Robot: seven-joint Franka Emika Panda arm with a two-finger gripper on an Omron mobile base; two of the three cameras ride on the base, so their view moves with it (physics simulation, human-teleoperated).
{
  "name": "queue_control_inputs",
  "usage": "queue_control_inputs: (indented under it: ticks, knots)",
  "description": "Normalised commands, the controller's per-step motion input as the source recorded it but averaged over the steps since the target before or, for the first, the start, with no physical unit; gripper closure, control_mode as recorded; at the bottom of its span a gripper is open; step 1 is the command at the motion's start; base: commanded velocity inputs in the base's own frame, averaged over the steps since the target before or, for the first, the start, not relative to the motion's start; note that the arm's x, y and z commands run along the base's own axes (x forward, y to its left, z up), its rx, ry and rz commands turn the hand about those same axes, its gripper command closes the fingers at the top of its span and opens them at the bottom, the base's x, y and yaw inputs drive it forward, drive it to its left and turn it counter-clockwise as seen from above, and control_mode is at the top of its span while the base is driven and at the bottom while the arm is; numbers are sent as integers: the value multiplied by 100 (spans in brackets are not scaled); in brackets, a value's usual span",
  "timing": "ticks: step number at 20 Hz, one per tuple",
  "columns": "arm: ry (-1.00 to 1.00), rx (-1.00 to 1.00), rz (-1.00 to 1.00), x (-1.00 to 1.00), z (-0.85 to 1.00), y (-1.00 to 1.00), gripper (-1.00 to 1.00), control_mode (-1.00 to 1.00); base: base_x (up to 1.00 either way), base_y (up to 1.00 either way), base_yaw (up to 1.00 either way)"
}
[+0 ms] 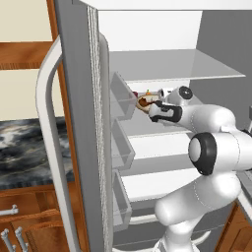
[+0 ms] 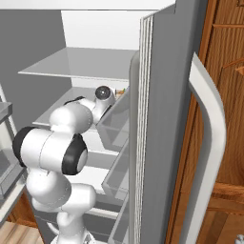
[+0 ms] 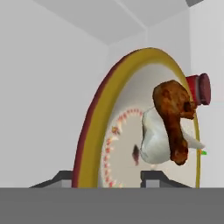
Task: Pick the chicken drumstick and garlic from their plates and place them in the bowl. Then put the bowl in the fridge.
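We see a shallow round bowl with a yellow rim, dark red outside and a pale inside ringed with small red-orange marks. In it lie a reddish-brown roasted drumstick and an off-white garlic bulb. The tall steel fridge is grey, its shelves white.

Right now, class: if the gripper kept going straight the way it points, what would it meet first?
The gripper already holds the bowl, with the chicken drumstick and garlic inside. Beyond it, the fridge back wall probably comes first; depth is unclear.
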Motion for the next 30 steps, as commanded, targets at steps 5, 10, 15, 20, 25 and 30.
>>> queue_control_inputs:
  ticks: [5, 10, 15, 20, 25, 30]
  knots:
    - [-32, 0, 0, -39, 24, 7, -100, -100, 0, 0, 0]
    - [-21, -5, 0, -64, 22, 9, -100, -100, 0, 0, 0]
    - [-2, -1, 0, -48, 57, 9, -100, -100, 0, 0, 0]
    - [2, 0, 0, -55, 63, 4, -100, -100, 0, 0, 0]
    - [20, 0, 0, -54, 54, 1, -100, -100, 0, 0, 0]
    - [28, 0, -1, -64, 36, 0, -100, -100, 0, 0, 0]
